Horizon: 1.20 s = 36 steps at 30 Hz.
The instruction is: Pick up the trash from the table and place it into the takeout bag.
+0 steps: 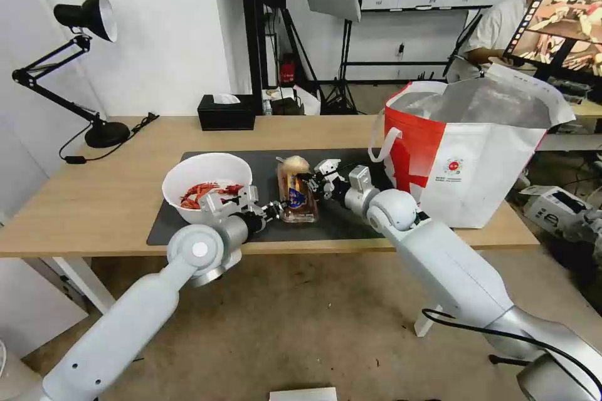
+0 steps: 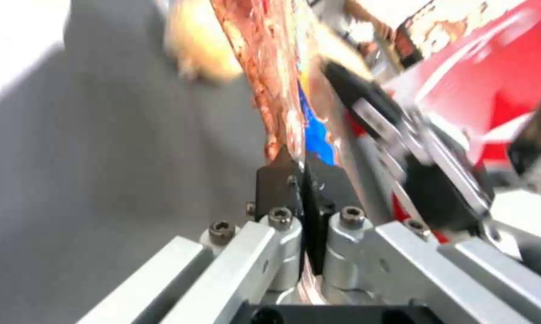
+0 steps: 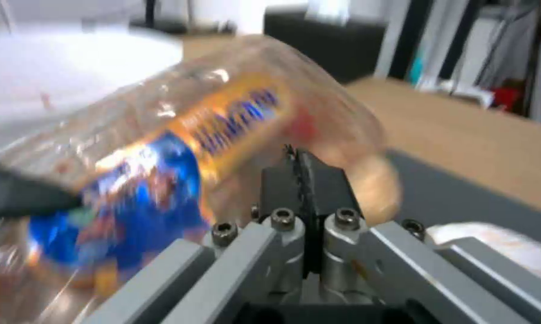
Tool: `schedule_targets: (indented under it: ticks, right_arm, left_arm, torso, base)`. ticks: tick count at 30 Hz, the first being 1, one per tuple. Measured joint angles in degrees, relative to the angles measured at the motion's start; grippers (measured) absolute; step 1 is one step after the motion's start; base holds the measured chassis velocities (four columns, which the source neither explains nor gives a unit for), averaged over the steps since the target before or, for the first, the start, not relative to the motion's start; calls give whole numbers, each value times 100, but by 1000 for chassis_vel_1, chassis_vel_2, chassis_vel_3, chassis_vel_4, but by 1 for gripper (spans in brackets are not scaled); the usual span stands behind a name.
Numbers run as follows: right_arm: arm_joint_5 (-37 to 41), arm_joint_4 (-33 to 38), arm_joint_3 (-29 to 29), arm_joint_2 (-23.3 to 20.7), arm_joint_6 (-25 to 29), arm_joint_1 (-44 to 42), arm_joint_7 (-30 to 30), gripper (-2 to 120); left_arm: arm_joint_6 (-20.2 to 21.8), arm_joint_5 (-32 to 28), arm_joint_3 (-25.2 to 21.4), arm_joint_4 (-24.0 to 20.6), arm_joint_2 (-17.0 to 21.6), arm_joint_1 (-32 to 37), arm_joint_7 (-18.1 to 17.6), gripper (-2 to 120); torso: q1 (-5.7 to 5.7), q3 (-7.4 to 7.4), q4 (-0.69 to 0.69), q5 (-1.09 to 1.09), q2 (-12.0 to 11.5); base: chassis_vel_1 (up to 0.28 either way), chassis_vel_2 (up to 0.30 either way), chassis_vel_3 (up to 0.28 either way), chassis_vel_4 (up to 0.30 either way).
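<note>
I have both grippers, left point(image 1: 283, 205) and right point(image 1: 309, 184), clamped on opposite edges of the tray point(image 1: 296, 191), sharing its weight above the mat point(image 1: 188, 213).

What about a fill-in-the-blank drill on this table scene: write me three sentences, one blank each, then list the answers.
1. Both the left gripper and the right gripper are shut on the clear plastic ____.
2. The white bowl of crayfish shells sits on the dark grey ____.
3. The takeout bag stands at the table's ____ end.

Missing words: tray; mat; right
</note>
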Motion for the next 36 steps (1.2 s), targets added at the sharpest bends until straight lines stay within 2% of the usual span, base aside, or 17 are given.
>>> schedule_targets:
  ticks: [3,6,7,10,13,15,17,19,22,23,26,27,30,31,34,35,36]
  right_arm:
    - [254,410,291,-176,171,-319,181,0]
    - [717,1107,702,-451,483,-860,473,0]
    - [717,1107,702,-451,483,-860,473,0]
    - [897,1796,1241,-688,779,-1603,650,0]
    - [899,2132,1544,-789,909,-2041,733,0]
    - [870,2359,1774,-865,1012,-2375,774,2]
    - [706,2653,2089,-1002,1166,-2885,809,14]
    - [633,2738,2218,-1041,1224,-3061,815,17]
    - [426,2981,2571,-1095,1469,-3754,886,31]
    - [426,2981,2571,-1095,1469,-3754,886,31]
    - [-123,3087,2724,-980,2017,-4331,1133,46]
    - [-123,3087,2724,-980,2017,-4331,1133,46]
    - [-754,3250,2905,-711,2433,-4922,1397,60]
    - [-754,3250,2905,-711,2433,-4922,1397,60]
    - [-1196,3452,3212,-435,2658,-5619,1464,76]
    - [-1196,3452,3212,-435,2658,-5619,1464,76]
    - [-1248,3484,3275,-382,2692,-5774,1471,80]
  left_arm:
    - [-84,150,-165,-146,37,3,10,0]
    - [-195,271,-381,-306,80,8,13,0]
    - [-195,271,-381,-306,80,8,13,0]
    - [-276,392,-501,-362,198,-29,30,0]
    - [-341,471,-517,-385,293,-95,44,0]
    - [-406,522,-523,-412,375,-169,81,0]
    - [-463,580,-526,-467,461,-338,148,0]
    - [-488,596,-519,-476,477,-423,168,0]
    - [-592,734,-303,-387,490,-819,265,0]
    - [-592,734,-303,-387,490,-819,265,0]
    - [-725,934,110,-147,393,-1419,365,0]
    - [-725,934,110,-147,393,-1419,365,0]
    - [-915,1149,685,248,112,-2262,412,0]
    - [-915,1149,685,248,112,-2262,412,0]
    - [-1129,1415,1333,806,-458,-3134,365,0]
    - [-1129,1415,1333,806,-458,-3134,365,0]
    - [-1170,1489,1494,988,-654,-3349,312,0]
  torso:
    - [0,0,-1,1,0]
    - [0,0,-1,-1,1]
    - [0,0,-1,-1,1]
    - [0,0,-1,-2,1]
    - [-1,0,-1,0,1]
    - [0,0,-2,-1,1]
    - [-1,0,-1,0,1]
    - [-1,-1,0,-1,2]
    - [-1,-1,-1,0,1]
    - [-1,-1,-1,0,1]
    - [-1,0,0,0,1]
    - [-1,0,0,0,1]
    - [0,0,1,0,1]
    - [0,0,1,0,1]
    - [0,0,-1,1,1]
    - [0,0,-1,1,1]
    - [0,0,-3,0,0]
  base:
    - [0,0,0,0]
    - [0,0,0,0]
    - [0,0,0,0]
    - [0,0,0,0]
    - [0,0,0,0]
    - [0,0,0,0]
    - [0,0,0,0]
    - [0,0,0,0]
    - [0,0,0,0]
    - [0,0,0,0]
    - [0,0,0,0]
    - [0,0,0,0]
    - [0,0,0,0]
    - [0,0,0,0]
    - [0,0,0,0]
    - [0,0,0,0]
    - [0,0,0,0]
